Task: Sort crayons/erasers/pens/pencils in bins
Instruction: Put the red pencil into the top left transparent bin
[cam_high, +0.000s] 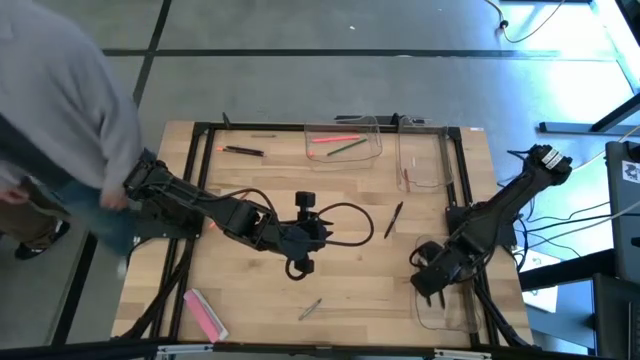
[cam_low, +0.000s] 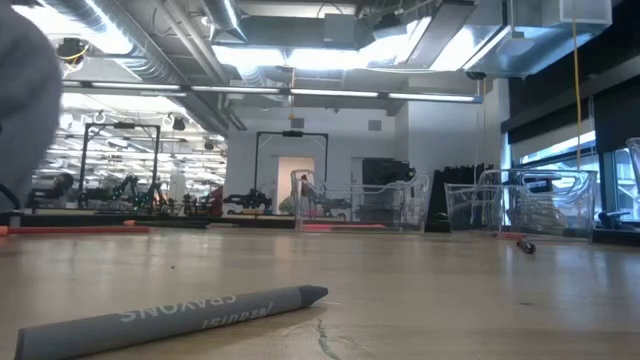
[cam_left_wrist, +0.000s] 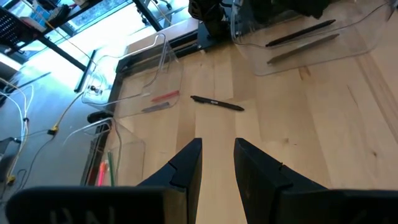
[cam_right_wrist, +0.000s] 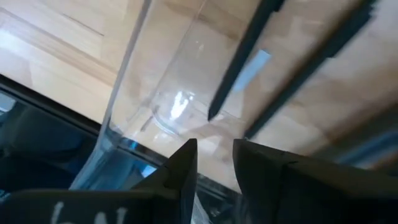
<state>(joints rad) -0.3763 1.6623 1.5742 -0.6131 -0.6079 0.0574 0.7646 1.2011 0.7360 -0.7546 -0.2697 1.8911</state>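
Note:
My left gripper (cam_high: 299, 266) hovers over the table's middle, its fingers (cam_left_wrist: 217, 163) a little apart and empty; a black pen (cam_left_wrist: 216, 103) lies ahead of it on the wood (cam_high: 394, 219). My right gripper (cam_high: 428, 288) is above the near-right clear bin (cam_high: 447, 312), its fingers (cam_right_wrist: 215, 163) a little apart and empty over the bin's wall; two dark pens (cam_right_wrist: 249, 56) lie inside. The far-middle bin (cam_high: 343, 143) holds a red and a green pencil. A third bin (cam_high: 420, 162) stands at the far right. The pink eraser (cam_high: 205, 313) lies flat at the near left. A grey crayon (cam_low: 180, 315) lies near the front edge (cam_high: 310, 309).
A person (cam_high: 60, 110) stands at the table's left edge beside the left arm's base. Black pens (cam_high: 243, 151) and a thin pencil (cam_high: 262, 135) lie at the far left. A black frame bar (cam_high: 320, 127) rims the table. A black cable (cam_high: 345, 225) loops over the middle.

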